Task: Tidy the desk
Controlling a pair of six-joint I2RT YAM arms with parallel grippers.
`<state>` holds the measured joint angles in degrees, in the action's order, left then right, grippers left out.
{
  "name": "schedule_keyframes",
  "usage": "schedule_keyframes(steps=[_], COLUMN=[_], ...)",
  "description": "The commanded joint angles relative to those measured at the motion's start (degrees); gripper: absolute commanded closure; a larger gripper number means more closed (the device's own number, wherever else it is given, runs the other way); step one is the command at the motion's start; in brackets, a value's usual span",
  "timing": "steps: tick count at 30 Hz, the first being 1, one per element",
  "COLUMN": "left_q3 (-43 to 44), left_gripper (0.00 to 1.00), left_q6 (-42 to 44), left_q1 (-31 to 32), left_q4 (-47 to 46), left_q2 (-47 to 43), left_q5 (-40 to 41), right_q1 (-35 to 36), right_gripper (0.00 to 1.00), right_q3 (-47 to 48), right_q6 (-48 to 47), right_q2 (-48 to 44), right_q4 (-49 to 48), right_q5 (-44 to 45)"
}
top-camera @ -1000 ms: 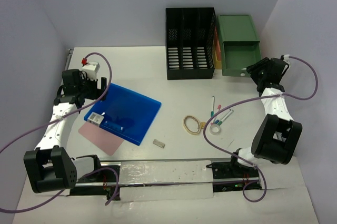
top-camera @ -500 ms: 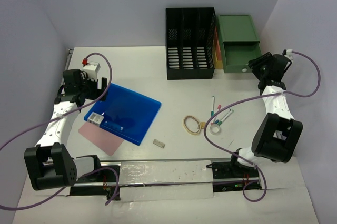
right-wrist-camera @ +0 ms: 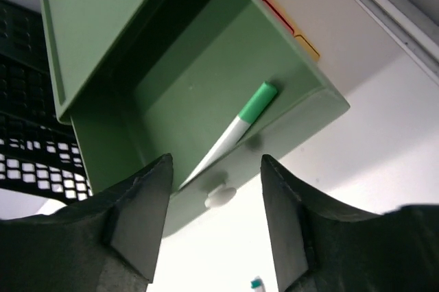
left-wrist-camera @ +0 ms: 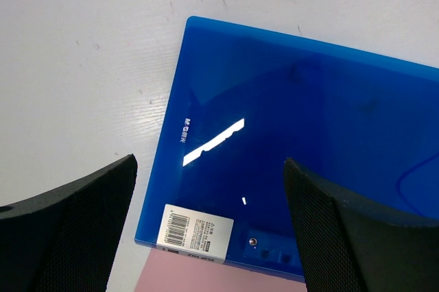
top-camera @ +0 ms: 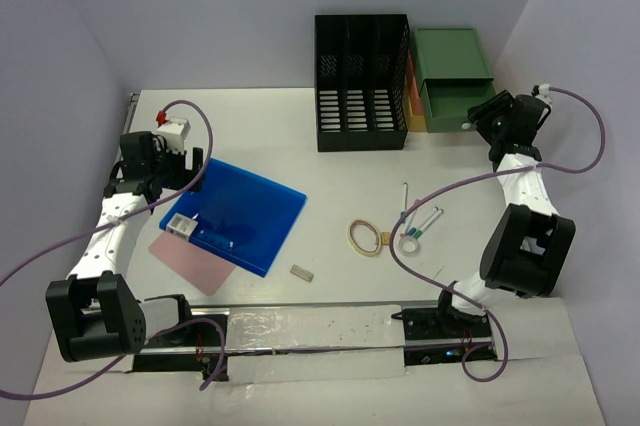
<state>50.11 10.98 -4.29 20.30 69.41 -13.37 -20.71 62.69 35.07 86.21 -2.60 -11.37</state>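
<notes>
The white desk (top-camera: 300, 136) holds a blue folder (top-camera: 240, 211) lying on a pink sheet (top-camera: 190, 258) at the left. My left gripper (top-camera: 155, 171) hovers open above the folder's left corner; in the left wrist view the folder (left-wrist-camera: 295, 141), its barcode label and the pink sheet (left-wrist-camera: 206, 280) lie between the open jaws (left-wrist-camera: 209, 230). My right gripper (top-camera: 483, 118) is open at the front of the green drawer (top-camera: 450, 106). In the right wrist view the jaws (right-wrist-camera: 216, 220) stand either side of the white knob (right-wrist-camera: 219, 196). The partly open drawer (right-wrist-camera: 206, 79) holds a green-capped pen (right-wrist-camera: 236, 127).
A black slotted file rack (top-camera: 362, 81) stands at the back, next to the green drawer unit (top-camera: 455, 56). Pens (top-camera: 415, 216), a tan ring (top-camera: 364, 237), a white ring (top-camera: 409, 241) and a small grey block (top-camera: 302, 271) lie mid-desk. A metal rail (top-camera: 300, 331) runs along the near edge.
The green drawer has slid back into its unit, and my right gripper has moved with its front toward the back of the desk. The left arm has barely moved.
</notes>
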Motion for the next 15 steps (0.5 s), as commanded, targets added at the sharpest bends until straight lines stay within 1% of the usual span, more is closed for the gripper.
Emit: schedule_keyframes(steps=[1, 2, 5, 6, 9, 10, 11, 14, 15], left_q3=[0.9, 0.9, 1.0, 1.1, 1.4, 1.5, 1.6, 1.3, 1.2], left_gripper=[0.06, 0.06, 0.06, 0.06, 0.07, 0.07, 0.07, 0.06, 0.06], left_q6=[-0.2, -0.2, -0.3, -0.4, -0.4, -0.5, -0.5, -0.4, -0.3], left_q1=[-0.2, -0.2, -0.2, -0.2, -0.2, -0.2, -0.2, -0.3, -0.2], left_q4=[-1.4, -1.5, -1.2, -1.0, -0.5, -0.3, -0.1, -0.2, -0.4], left_q2=[-0.3, -0.4, -0.5, -0.6, -0.8, -1.2, -1.4, -2.9, -3.1], left_q5=[-0.3, -0.4, -0.8, -1.0, -1.1, -1.2, -1.2, -1.4, -1.5], right_q1=[1.9, 2.6, 4.8, 6.3, 7.8, 10.0, 10.9, 19.6, 23.8], right_gripper=[0.34, 0.30, 0.27, 0.25, 0.25, 0.25, 0.25, 0.25, 0.26], right_q3=[0.0, -0.3, 0.5, 1.2, 2.9, 3.2, 3.3, 1.5, 0.1], right_q6=[-4.3, -5.5, -9.2, -10.3, -11.5, -11.9, -12.4, -15.7, -16.6], right_q2=[-7.0, -8.5, -11.9, -12.6, -13.5, -14.4, -15.2, -19.2, -20.3], right_q4=[0.4, 0.9, 2.8, 5.3, 8.5, 11.4, 12.4, 16.1, 17.1], right_q5=[2.5, 3.6, 6.5, 8.2, 10.0, 12.7, 13.6, 19.2, 20.0])
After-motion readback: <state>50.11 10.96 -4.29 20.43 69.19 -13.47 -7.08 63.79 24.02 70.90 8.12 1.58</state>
